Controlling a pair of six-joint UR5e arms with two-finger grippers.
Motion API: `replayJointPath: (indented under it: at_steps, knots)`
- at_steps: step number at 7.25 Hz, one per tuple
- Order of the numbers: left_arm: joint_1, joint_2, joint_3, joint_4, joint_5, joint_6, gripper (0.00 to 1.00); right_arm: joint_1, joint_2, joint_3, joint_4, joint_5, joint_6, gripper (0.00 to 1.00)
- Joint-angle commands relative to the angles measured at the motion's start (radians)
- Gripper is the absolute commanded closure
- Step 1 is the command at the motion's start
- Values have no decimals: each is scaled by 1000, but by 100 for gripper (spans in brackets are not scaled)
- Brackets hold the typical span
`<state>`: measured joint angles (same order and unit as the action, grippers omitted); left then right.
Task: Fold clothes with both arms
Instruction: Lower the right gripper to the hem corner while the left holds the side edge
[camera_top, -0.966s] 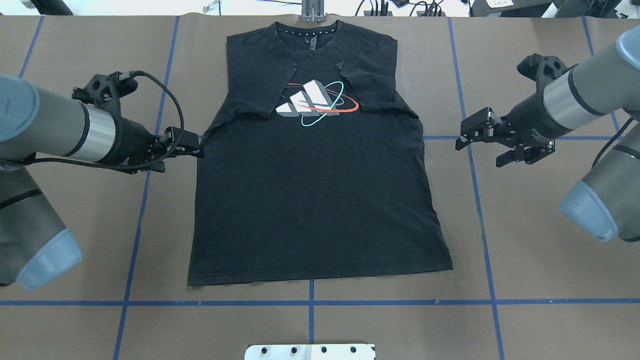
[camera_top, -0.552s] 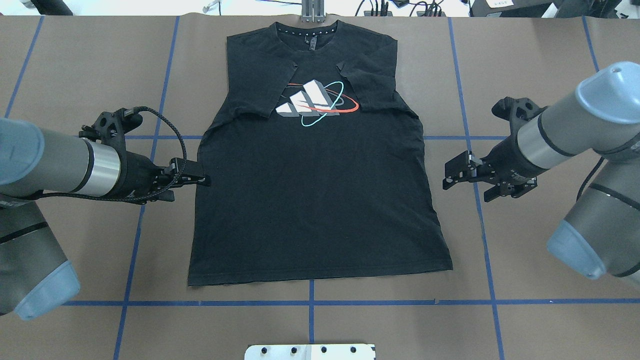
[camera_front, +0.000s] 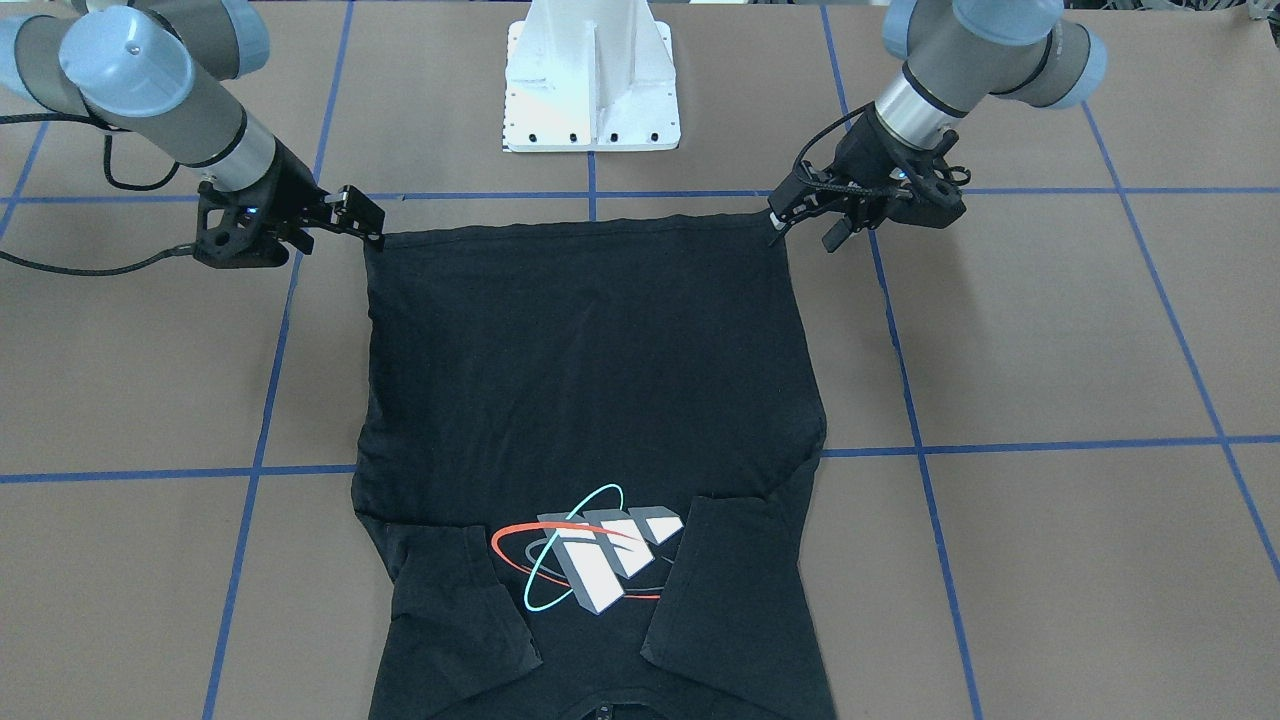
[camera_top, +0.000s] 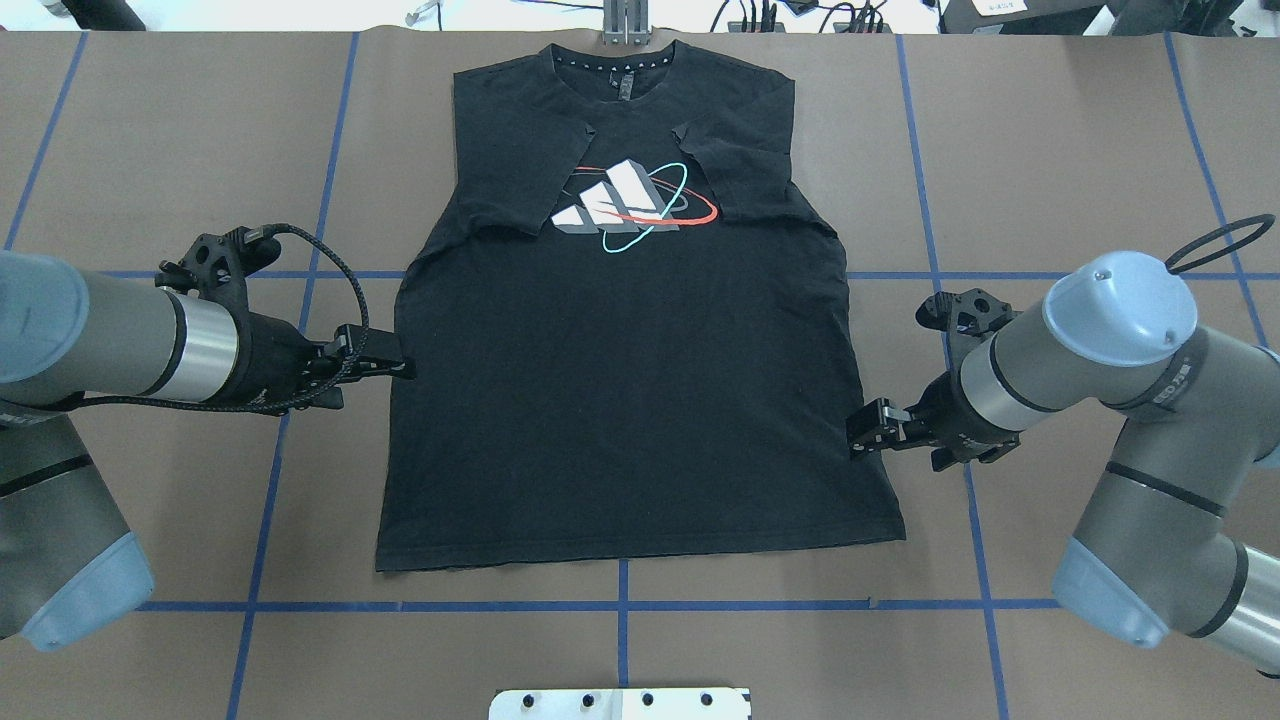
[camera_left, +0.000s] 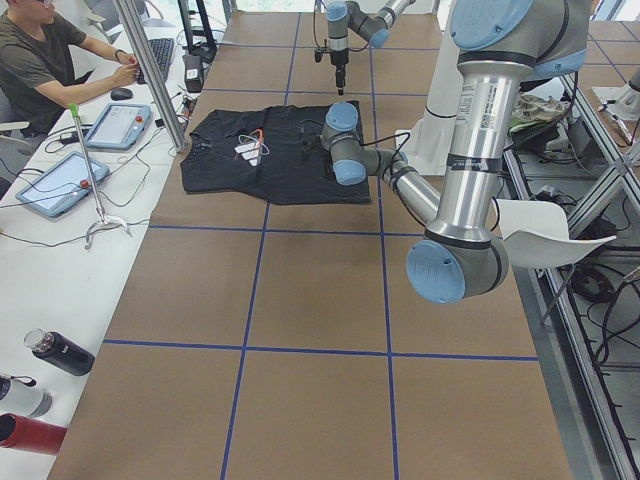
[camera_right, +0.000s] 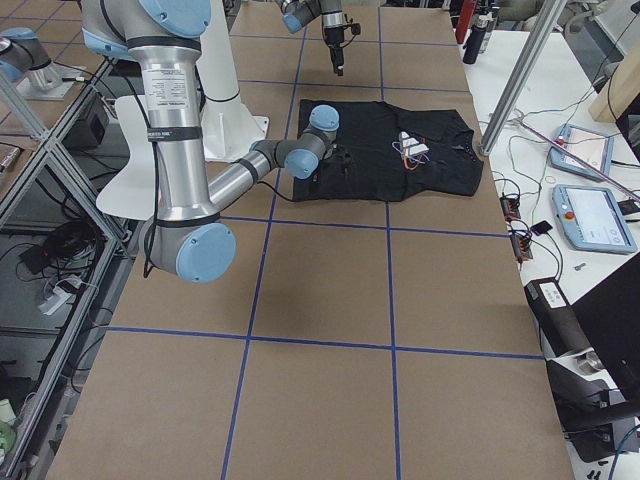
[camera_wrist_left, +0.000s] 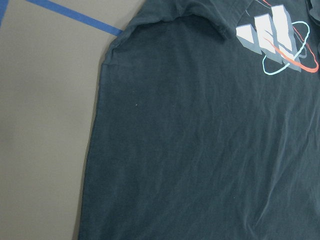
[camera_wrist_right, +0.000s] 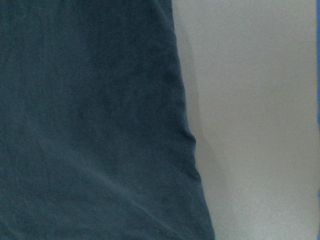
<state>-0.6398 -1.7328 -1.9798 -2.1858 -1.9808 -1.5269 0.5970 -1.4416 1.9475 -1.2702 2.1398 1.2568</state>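
Since the earlier overhead frame, right arm has swung toward the robot; its black two-finger right gripper (camera_top: 858, 440) now sits over the right side seam, near the hem, of the black short-sleeved printed T-shirt (camera_top: 630, 400). Jaw gap: wide. Left gripper (camera_top: 400, 369), jaws open and empty, hovers at the left seam, further up. Shirt lies flat, print up, sleeves folded inward, on the brown paper-covered table (camera_top: 1050, 150). Next, likely: level both grippers, pinch matching hem corners.
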Motion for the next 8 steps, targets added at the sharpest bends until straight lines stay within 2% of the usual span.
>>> replayJointPath:
  at_steps: [1,8]
  knots:
    - [0,1,1,0,8,1,0,-36,0,-28,2,-20,1,1]
    - [0,3,1,1,22,5,0,-94,7,-70,2,-23,21,3]
